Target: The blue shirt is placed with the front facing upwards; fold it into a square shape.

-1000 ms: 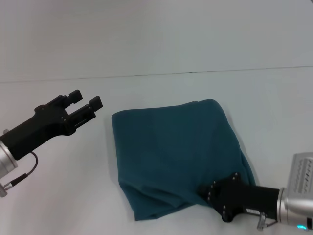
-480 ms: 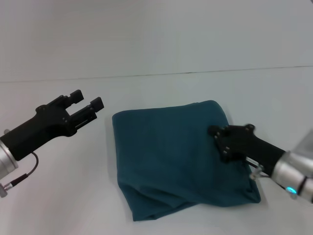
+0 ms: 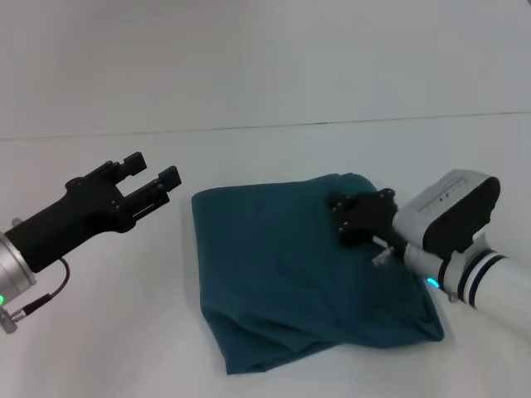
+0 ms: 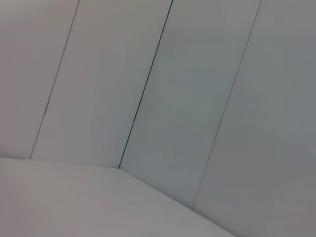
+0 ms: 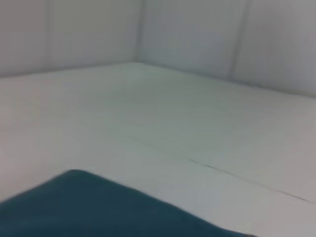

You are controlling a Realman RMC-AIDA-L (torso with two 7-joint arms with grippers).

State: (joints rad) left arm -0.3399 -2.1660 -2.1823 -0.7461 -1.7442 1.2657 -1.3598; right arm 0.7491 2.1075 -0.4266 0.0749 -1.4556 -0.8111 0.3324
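Observation:
The blue shirt (image 3: 282,265) lies folded into a rough rectangle on the white table, plain teal side up, with a thick rumpled fold along its near edge. No print or collar shows. My right gripper (image 3: 355,217) hovers over the shirt's far right part, its black end pointing left across the cloth. Left of the shirt, clear of it, my left gripper (image 3: 149,171) hangs open above the table with nothing between its fingers. The right wrist view shows a rounded teal edge of the shirt (image 5: 98,207). The left wrist view shows only wall panels and part of the white table.
The white table (image 3: 274,157) runs back to a pale panelled wall (image 3: 265,58). A dark seam line (image 3: 332,123) crosses the table's far part. Bare table lies on all sides of the shirt.
My right arm rose from the shirt's near right corner and swung toward the far side, over the shirt's right part. The near right corner now lies uncovered. The left gripper shifted only slightly.

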